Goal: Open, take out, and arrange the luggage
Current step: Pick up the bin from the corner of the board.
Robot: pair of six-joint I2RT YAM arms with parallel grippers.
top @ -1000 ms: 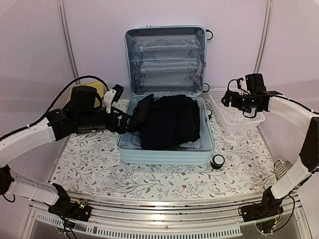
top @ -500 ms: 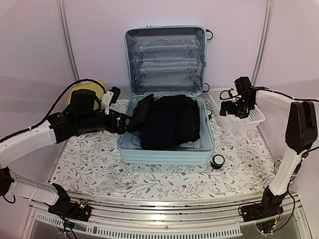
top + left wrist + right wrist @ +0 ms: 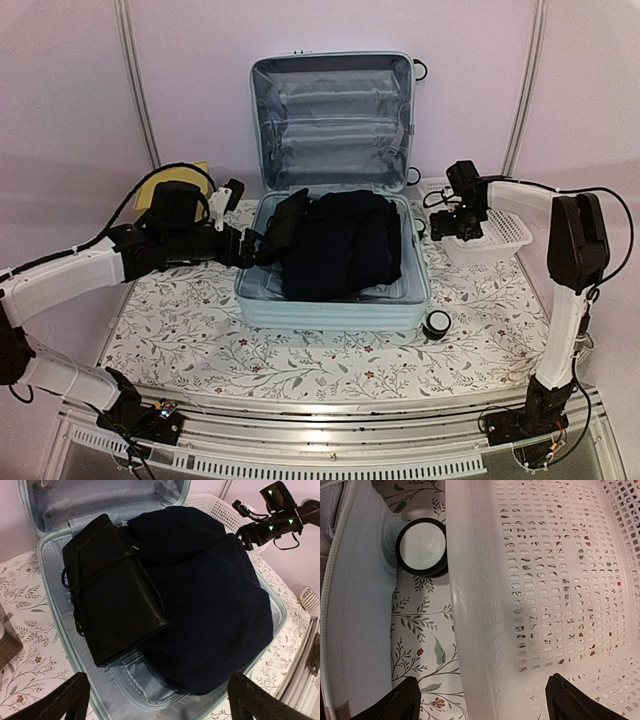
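- Two sets of jaws stand apart, empty: left jaws face the pouch (image 3: 112, 607); right jaws straddle the basket (image 3: 460, 580) rim beside a wheel (image 3: 422, 545).
- Luggage (image 3: 330, 312) lies open mid-desk (image 3: 180, 340), lid upright, clothes (image 3: 210, 610) inside.
- Risk: right jaws closing here would clamp the basket and drag it against the luggage.

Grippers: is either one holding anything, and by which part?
Nothing is held: left gripper open at the luggage edge; right gripper open astride the basket rim.

R hand (image 3: 462, 232) leftward, approx. basket rim (image 3: 488, 246)
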